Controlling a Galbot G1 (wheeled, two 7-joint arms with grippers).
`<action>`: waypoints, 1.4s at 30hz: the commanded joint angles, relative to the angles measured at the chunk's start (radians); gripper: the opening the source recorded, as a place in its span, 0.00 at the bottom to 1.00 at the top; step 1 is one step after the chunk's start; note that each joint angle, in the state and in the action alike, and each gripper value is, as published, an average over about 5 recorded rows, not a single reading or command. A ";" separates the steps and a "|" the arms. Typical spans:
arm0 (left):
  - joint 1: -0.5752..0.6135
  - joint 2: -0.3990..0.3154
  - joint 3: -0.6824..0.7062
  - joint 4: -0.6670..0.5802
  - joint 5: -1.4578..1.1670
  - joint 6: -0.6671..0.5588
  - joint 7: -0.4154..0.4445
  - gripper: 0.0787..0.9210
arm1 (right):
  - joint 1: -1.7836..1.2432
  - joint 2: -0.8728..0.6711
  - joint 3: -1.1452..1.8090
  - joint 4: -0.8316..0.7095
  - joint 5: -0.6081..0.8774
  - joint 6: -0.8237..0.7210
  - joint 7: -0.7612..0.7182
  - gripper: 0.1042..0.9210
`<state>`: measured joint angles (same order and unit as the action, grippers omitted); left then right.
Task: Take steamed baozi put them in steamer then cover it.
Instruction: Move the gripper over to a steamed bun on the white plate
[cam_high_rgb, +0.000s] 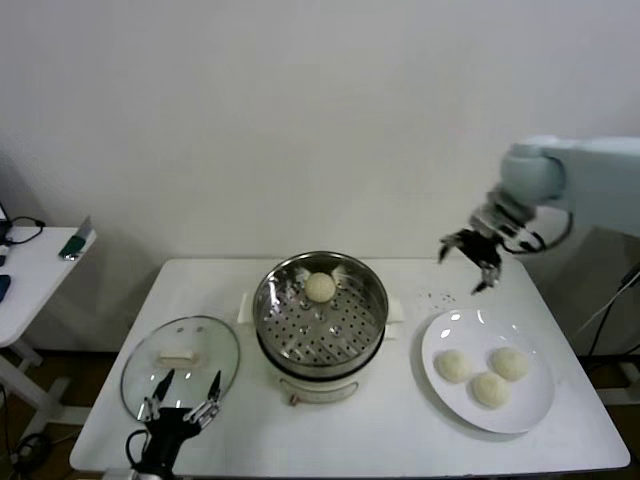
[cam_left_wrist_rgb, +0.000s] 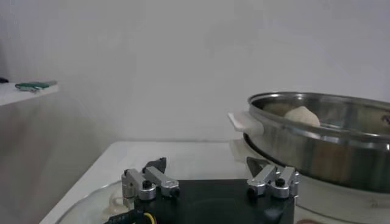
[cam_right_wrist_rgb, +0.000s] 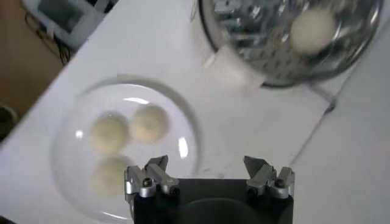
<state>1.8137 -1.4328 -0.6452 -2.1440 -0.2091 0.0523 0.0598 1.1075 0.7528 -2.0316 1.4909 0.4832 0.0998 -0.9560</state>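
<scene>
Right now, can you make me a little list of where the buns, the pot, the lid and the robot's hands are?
bun in steamer: one baozi on the perforated tray of the steamer
buns waiting: three on the white plate
lid: glass cover flat on the table, on the steamer's left side
left gripper: open, empty, near the cover
right gripper: open, empty, raised behind the plate

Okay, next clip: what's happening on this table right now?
A two-armed robot is loading buns into a steamer. One bun sits on the perforated tray; three more buns wait on the white plate. The right claw hangs open and empty in the air behind the plate. The left claw, also open, hovers over the glass lid, which lies on the table beside the steamer.
</scene>
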 joint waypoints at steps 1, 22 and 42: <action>-0.004 -0.004 -0.001 0.005 -0.002 -0.004 0.000 0.88 | -0.102 -0.272 -0.097 0.200 0.072 -0.358 0.103 0.88; 0.009 -0.016 0.005 0.013 0.024 -0.018 -0.001 0.88 | -0.753 -0.181 0.517 -0.026 -0.084 -0.474 0.245 0.88; 0.008 -0.017 0.000 0.017 0.027 -0.024 -0.002 0.88 | -0.802 -0.137 0.567 -0.085 -0.084 -0.478 0.230 0.73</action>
<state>1.8227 -1.4494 -0.6453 -2.1276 -0.1841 0.0301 0.0581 0.3428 0.6107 -1.5036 1.4271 0.4004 -0.3677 -0.7250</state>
